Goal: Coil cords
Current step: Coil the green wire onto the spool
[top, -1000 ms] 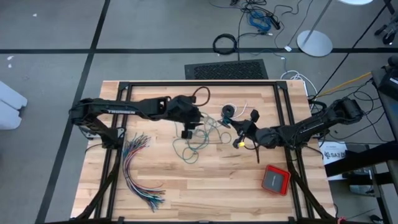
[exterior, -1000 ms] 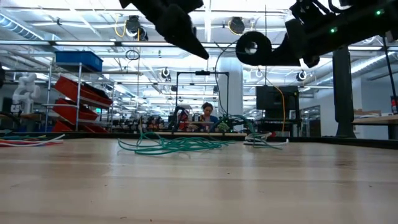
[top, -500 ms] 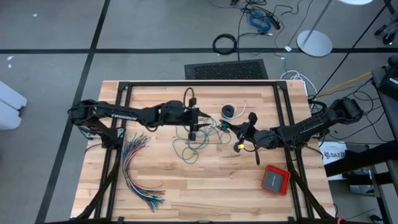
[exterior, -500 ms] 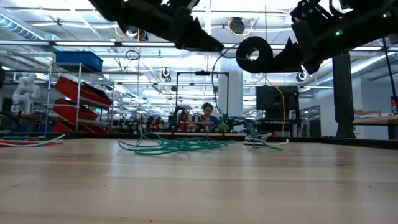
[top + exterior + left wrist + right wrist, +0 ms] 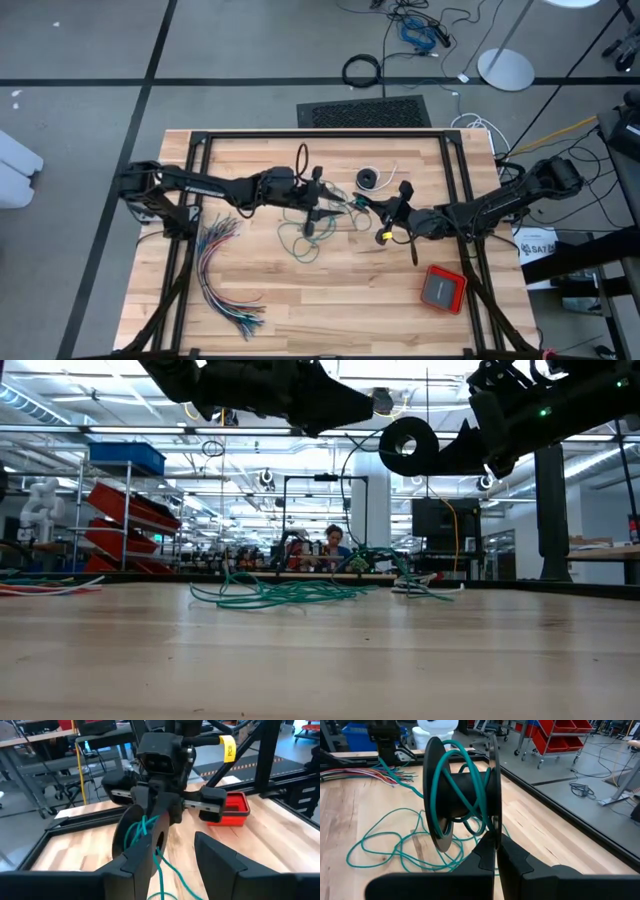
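The right claw (image 5: 495,851) is clamped together on the rim of a black plastic spool (image 5: 462,795) held above the wooden counter (image 5: 330,290). A few turns of the thin teal-green cord (image 5: 395,837) sit on the spool; most of it lies loose in loops on the counter under the arms (image 5: 305,238), so I judge the coiling barely begun. A small black coil with a white tail (image 5: 370,179) rests near the counter's far edge. The left claw (image 5: 175,860) has its fingers apart, facing the spool with cord running between them. Since the earlier frames, the left arm has stretched out and levelled toward the spool, while the right has kept its place
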`<state>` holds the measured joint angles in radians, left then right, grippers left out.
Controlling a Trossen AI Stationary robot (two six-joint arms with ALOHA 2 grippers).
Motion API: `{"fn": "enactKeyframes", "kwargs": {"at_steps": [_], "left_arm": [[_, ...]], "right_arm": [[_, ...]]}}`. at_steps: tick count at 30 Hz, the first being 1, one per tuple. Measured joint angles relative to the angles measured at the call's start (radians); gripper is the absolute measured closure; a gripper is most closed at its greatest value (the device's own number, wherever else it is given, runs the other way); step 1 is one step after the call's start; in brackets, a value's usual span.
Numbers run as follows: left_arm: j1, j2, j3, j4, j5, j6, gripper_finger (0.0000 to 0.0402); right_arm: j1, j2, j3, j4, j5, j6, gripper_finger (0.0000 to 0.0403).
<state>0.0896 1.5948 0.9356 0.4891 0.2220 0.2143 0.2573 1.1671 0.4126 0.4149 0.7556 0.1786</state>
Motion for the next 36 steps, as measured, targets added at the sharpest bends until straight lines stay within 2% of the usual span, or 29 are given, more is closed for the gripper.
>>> {"fn": "enactKeyframes", "kwargs": {"at_steps": [9, 14, 18, 23, 28, 31, 36], "left_arm": [[0.001, 0.105, 0.009, 0.043, -0.033, -0.051, 0.0249], [0.0, 0.115, 0.028, 0.06, -0.075, -0.048, 0.025], [-0.001, 0.106, 0.031, 0.033, -0.073, -0.05, 0.025], [-0.001, 0.052, 0.031, -0.081, -0.078, -0.048, 0.025], [0.0, -0.019, 0.032, -0.121, -0.111, -0.018, 0.0249], [0.0, -0.022, 0.032, -0.124, -0.126, 0.005, 0.0249], [-0.008, -0.007, 0.032, -0.136, -0.089, 0.004, 0.0249]], "right_arm": [[-0.001, 0.0, 0.0, 0.028, -0.026, -0.018, 0.0403], [-0.001, 0.0, 0.0, 0.028, -0.026, -0.018, 0.0403], [0.0, 0.0, 0.0, 0.023, -0.032, -0.017, 0.0403], [0.007, 0.0, 0.0, 0.008, -0.054, -0.016, 0.0403], [0.007, 0.0, 0.001, -0.007, -0.057, -0.015, 0.0403], [0.007, 0.0, 0.001, -0.006, -0.056, -0.02, 0.0403], [0.007, 0.0, 0.001, -0.001, -0.054, -0.025, 0.0403]]}}
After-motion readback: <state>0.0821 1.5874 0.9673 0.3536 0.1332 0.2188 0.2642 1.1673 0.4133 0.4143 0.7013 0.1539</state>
